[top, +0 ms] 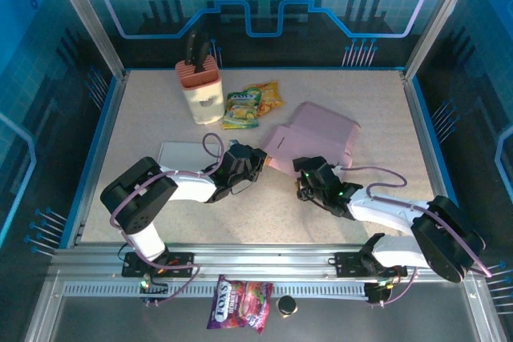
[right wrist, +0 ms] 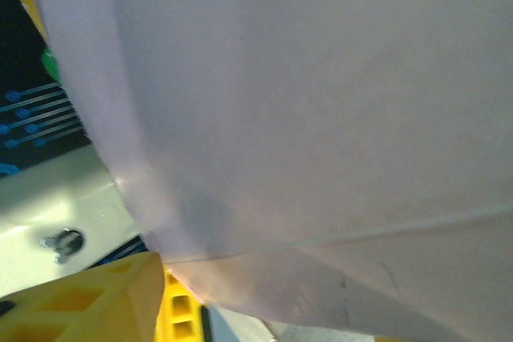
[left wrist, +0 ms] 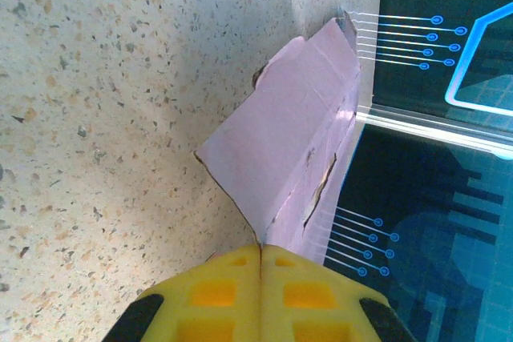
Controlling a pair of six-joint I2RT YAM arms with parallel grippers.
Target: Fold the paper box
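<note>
Left gripper point(left wrist: 260, 252) is pinched shut on a flap corner of the paper box point(left wrist: 292, 126), which lies just ahead of it. The right gripper point(top: 311, 172) stands well open against the box's edge. The folding looks barely begun, with flaps still splayed.

The left gripper point(left wrist: 260, 251) is pinching a corner of the pink paper box point(left wrist: 296, 134), its yellow fingers point(left wrist: 216, 294) pressing together. The box is stretching away over the speckled table point(left wrist: 104, 118).
</note>
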